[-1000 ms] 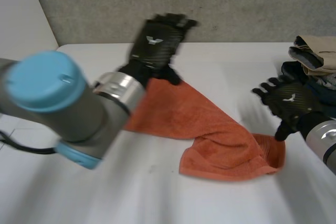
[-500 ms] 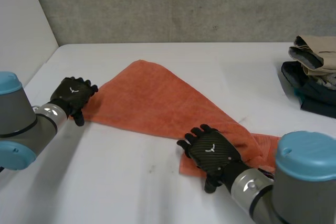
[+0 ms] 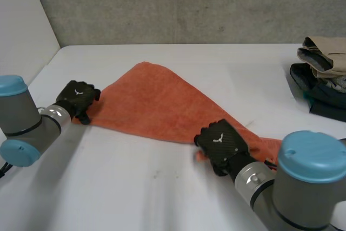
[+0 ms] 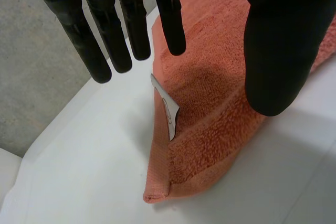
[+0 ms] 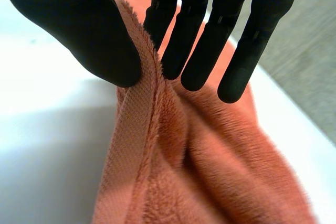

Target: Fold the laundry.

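The right hand (image 3: 220, 145) is nearest, at the near right end of the orange towel (image 3: 162, 106). The head view gives the back of this hand. The right wrist view gives the grip: thumb (image 5: 79, 30) on one side and straight fingers (image 5: 194, 51) on the other, pinching a raised edge of the towel. The towel lies on the white table (image 3: 135, 193). Its long axis runs diagonally from the right hand to a farther left corner at the left hand (image 3: 80, 98), and a broad rounded bulge points toward the far wall. The left wrist view adds detail at that corner: fingers (image 4: 110, 40) straight and spread above the hem, nothing gripped. The thumb is over the cloth, possibly touching it. A white label (image 4: 167, 109) projects from the towel's edge beside the corner. Farthest, a pile of clothes (image 3: 321, 77) sits at the table's right, well apart from the towel.
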`<control>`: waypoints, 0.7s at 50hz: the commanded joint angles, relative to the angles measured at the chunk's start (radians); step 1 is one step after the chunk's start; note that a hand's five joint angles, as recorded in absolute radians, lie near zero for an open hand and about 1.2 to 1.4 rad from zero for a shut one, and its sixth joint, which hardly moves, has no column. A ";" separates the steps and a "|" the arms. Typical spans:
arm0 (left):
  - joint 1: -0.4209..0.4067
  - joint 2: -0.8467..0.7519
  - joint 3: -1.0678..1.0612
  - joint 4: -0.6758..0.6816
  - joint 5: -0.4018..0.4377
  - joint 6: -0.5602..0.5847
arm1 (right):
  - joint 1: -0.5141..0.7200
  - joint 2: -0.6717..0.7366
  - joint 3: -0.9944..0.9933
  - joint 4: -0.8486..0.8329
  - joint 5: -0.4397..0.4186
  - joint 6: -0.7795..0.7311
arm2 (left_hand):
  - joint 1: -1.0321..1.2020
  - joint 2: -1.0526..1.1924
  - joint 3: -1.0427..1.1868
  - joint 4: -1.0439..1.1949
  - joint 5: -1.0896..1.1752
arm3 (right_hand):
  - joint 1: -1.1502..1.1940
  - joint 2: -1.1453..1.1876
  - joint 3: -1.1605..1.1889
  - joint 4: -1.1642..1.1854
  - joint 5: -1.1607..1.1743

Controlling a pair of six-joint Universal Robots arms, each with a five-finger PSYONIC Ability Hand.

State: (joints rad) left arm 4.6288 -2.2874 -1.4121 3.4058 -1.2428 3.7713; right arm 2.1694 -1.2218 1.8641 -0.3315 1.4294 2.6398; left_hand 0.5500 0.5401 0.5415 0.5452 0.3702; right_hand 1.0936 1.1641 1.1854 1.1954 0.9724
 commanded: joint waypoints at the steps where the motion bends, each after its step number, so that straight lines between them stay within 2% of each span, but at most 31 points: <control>1: 0.001 -0.041 0.038 0.001 -0.001 0.002 | -0.046 -0.148 0.021 0.009 0.014 0.000 | 0.283 0.293 0.291 0.288 0.288 | 0.303 0.232 0.211 0.201 0.249; 5: 0.002 -0.061 0.047 0.000 -0.001 0.007 | -0.115 -0.183 0.026 0.015 0.013 0.000 | 0.350 0.360 0.359 0.355 0.356 | 0.303 0.232 0.211 0.201 0.249; 8: 0.002 -0.070 0.055 0.000 -0.004 0.008 | -0.151 -0.194 0.020 0.032 0.011 -0.001 | 0.579 0.589 0.587 0.584 0.584 | 0.303 0.232 0.211 0.201 0.249; 10: 0.002 -0.070 0.062 0.000 -0.007 0.007 | -0.166 -0.200 0.014 0.045 0.011 -0.006 | 0.845 0.855 0.854 0.850 0.851 | 0.303 0.232 0.211 0.201 0.249; 16: -0.001 -0.046 0.064 -0.019 -0.050 0.004 | -0.264 -0.301 -0.043 0.136 0.011 -0.082 | 0.846 0.856 0.855 0.851 0.851 | 0.303 0.232 0.211 0.201 0.249; 20: -0.002 0.119 0.039 -0.103 -0.139 -0.010 | -0.319 -0.382 -0.120 0.251 0.011 -0.162 | 0.846 0.856 0.855 0.851 0.851 | 0.303 0.232 0.211 0.201 0.249; 21: -0.001 0.210 0.016 -0.149 -0.159 -0.018 | -0.329 -0.396 -0.140 0.279 0.009 -0.179 | 0.846 0.856 0.855 0.851 0.851 | 0.303 0.232 0.211 0.201 0.249; 29: -0.013 0.593 -0.096 -0.310 -0.162 -0.110 | -0.419 -0.436 -0.312 0.577 0.011 -0.345 | 0.846 0.856 0.855 0.851 0.851 | 0.303 0.232 0.211 0.201 0.249; 35: -0.013 0.769 -0.179 -0.339 -0.161 -0.122 | -0.461 -0.418 -0.341 0.686 0.011 -0.417 | 0.846 0.856 0.855 0.851 0.851 | 0.303 0.232 0.211 0.201 0.249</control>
State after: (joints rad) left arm 4.6173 -1.7021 -1.5076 3.1025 -1.4095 3.6700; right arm 1.7453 -1.6621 1.5592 0.2393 1.4392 2.2950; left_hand 1.1455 1.1947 1.1908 1.1973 0.9735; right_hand 1.0936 1.1726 1.1909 1.1997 0.9867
